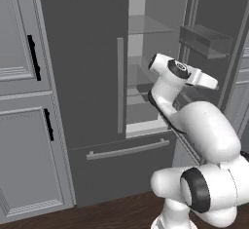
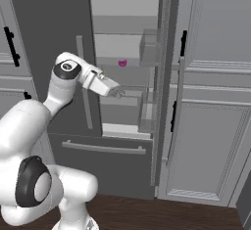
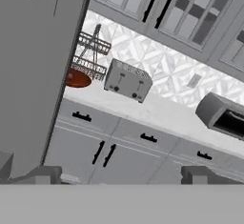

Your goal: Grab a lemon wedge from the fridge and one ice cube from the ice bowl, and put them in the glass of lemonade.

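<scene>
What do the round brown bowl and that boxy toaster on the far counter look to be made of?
The ice bowl looks like wood: reddish-brown, matte, no shine. The toaster looks like brushed metal: flat grey sides, dark knobs. Both are rendered, so this is only how they look.

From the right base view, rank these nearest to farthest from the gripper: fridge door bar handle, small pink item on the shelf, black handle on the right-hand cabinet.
1. Bar handle, just left of the gripper.
2. Pink item, above it on the shelf.
3. Black cabinet handle, far right.

Ice bowl (image 3: 77, 78) on counter (image 3: 157, 113), left of toaster (image 3: 127, 80), under wire rack (image 3: 92, 52).
</scene>
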Motion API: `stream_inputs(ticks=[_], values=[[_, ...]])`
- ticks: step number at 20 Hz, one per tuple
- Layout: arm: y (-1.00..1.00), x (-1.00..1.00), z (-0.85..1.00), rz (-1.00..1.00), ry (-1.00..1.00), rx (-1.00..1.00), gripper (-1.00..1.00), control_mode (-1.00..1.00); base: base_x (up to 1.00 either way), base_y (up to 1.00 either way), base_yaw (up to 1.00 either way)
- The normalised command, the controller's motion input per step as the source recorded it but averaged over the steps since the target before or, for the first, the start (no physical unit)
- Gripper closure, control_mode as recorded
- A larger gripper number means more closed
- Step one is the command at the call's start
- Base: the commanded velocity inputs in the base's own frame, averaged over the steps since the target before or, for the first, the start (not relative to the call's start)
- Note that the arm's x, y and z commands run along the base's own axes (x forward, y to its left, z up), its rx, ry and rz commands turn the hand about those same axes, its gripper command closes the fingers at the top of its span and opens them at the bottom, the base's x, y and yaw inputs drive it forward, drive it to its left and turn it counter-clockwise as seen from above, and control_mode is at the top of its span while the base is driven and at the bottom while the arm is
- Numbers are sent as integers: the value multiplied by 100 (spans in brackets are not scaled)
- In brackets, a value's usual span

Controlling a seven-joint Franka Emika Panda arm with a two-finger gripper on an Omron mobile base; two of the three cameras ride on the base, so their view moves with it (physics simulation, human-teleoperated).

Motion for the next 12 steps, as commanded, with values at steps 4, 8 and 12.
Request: stream_inputs(ticks=[4, 8, 12], values=[[85, -22, 2, 31, -9, 21, -100, -100, 0, 0, 0], [69, 1, 0, 67, 3, 36, -100, -100, 0, 0, 0], [48, 0, 0, 82, 6, 35, -100, -100, 0, 0, 0]])
